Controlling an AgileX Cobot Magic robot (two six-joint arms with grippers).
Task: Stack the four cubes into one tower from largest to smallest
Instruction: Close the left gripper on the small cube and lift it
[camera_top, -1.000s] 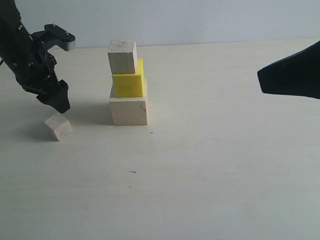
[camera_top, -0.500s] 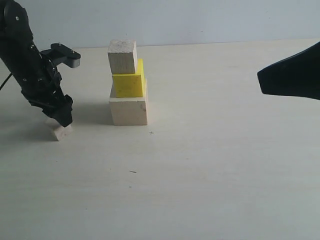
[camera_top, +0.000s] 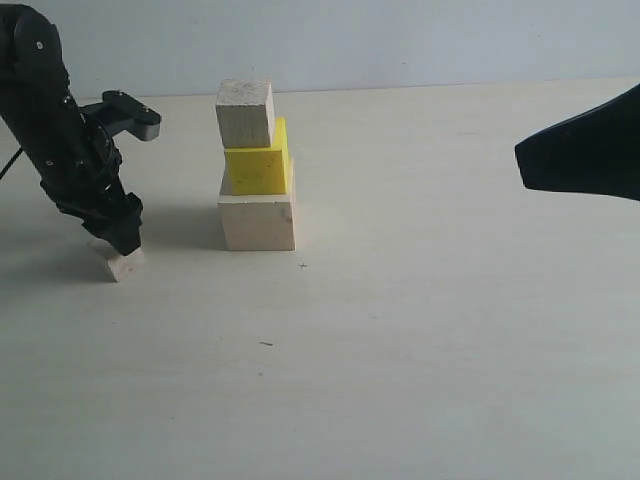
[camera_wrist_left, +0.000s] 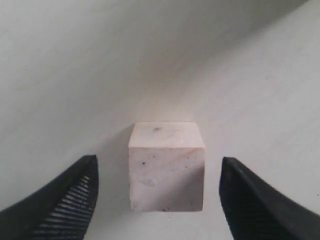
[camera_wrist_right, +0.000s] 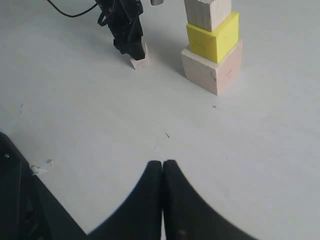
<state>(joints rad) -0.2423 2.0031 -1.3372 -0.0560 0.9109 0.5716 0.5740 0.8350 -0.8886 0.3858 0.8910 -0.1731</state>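
Left gripper, jaws spread, straddles the small cube on the table, at nine o'clock from the three-cube stack. Likely next: close, lift, crown the stack. Right gripper sits pressed together.

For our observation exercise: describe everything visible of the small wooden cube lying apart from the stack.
The small cube is pale bare wood with faint dark specks. It rests flat on the table, left of the stack in the exterior view and apart from it. The left gripper straddles it, jaws open, a finger on each side with a gap showing; only the table touches it.
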